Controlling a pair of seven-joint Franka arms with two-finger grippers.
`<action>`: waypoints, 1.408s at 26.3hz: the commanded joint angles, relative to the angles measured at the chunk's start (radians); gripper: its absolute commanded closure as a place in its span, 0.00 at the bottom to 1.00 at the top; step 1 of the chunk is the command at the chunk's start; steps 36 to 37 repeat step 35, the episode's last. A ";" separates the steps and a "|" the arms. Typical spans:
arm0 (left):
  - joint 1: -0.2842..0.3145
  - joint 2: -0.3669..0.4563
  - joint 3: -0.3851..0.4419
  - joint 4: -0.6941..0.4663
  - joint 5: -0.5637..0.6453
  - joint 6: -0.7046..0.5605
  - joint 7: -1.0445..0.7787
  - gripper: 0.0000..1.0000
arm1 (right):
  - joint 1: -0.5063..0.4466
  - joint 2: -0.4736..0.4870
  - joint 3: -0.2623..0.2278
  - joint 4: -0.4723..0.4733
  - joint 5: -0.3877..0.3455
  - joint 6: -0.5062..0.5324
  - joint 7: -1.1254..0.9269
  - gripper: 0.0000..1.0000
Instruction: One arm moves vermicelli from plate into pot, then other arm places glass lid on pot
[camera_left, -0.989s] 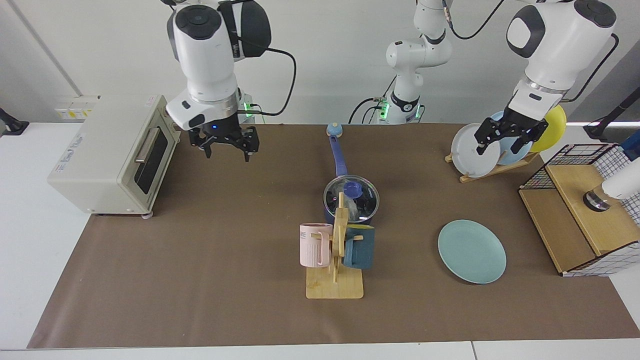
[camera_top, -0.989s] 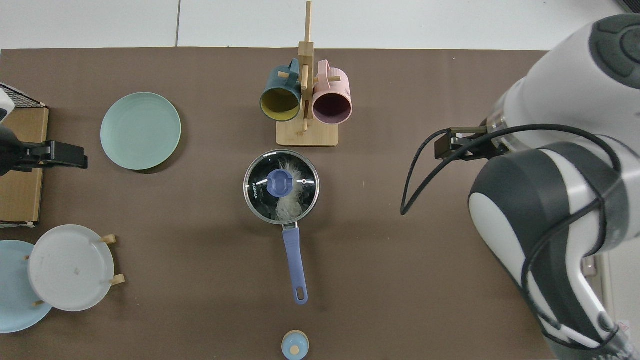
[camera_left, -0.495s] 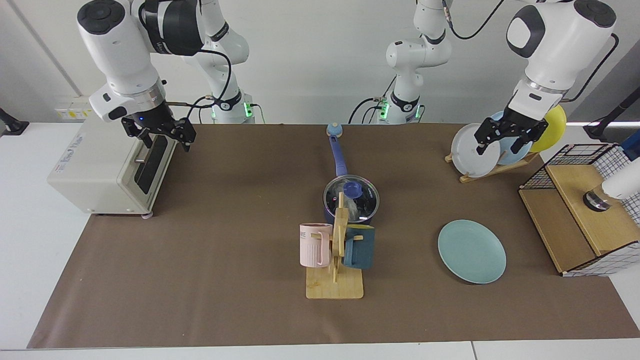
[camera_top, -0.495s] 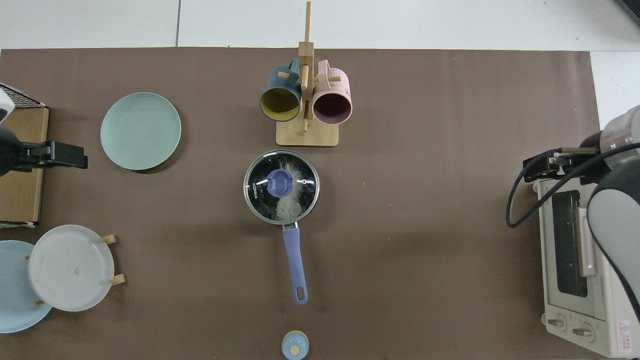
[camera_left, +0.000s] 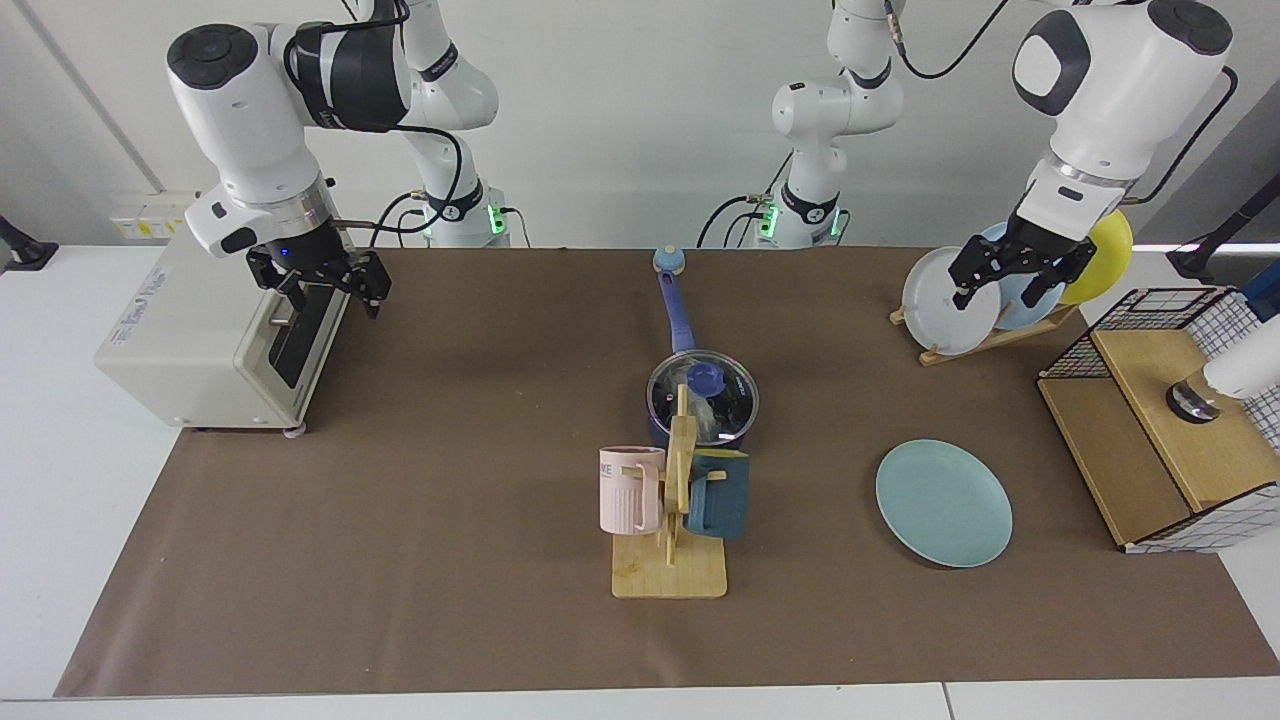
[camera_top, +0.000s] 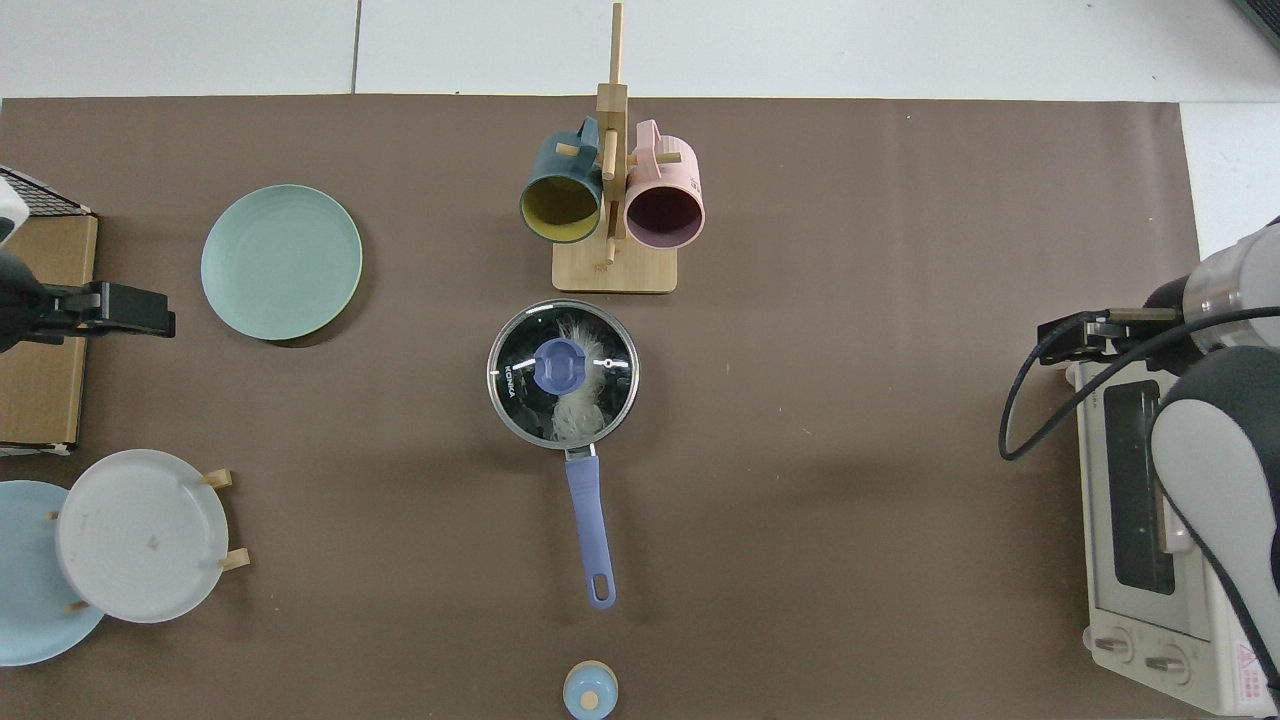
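Facing view: glass lid (camera_left: 703, 395) seated on pot (camera_left: 660, 428); right claw (camera_left: 318, 283) open, empty above toaster oven (camera_left: 215, 330); left claw (camera_left: 1010, 272) open by plate rack (camera_left: 985, 335). Top view: vermicelli (camera_top: 578, 410) inside, plate (camera_top: 281, 262) bare. Both steps seemingly done; nothing further needed.

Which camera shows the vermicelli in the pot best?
The top view: the vermicelli shows white through the glass lid. In the facing view the mug rack blocks part of the pot, so only a pale patch shows.
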 joint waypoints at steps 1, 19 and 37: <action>0.010 -0.013 -0.010 -0.002 0.016 -0.008 0.002 0.00 | -0.020 -0.026 0.014 -0.015 0.011 0.002 -0.019 0.00; 0.010 -0.013 -0.010 -0.004 0.016 -0.008 0.004 0.00 | -0.026 0.002 0.013 0.081 0.040 -0.082 -0.066 0.00; 0.010 -0.013 -0.010 -0.002 0.016 -0.008 0.004 0.00 | -0.020 -0.001 0.013 0.079 0.047 -0.087 -0.060 0.00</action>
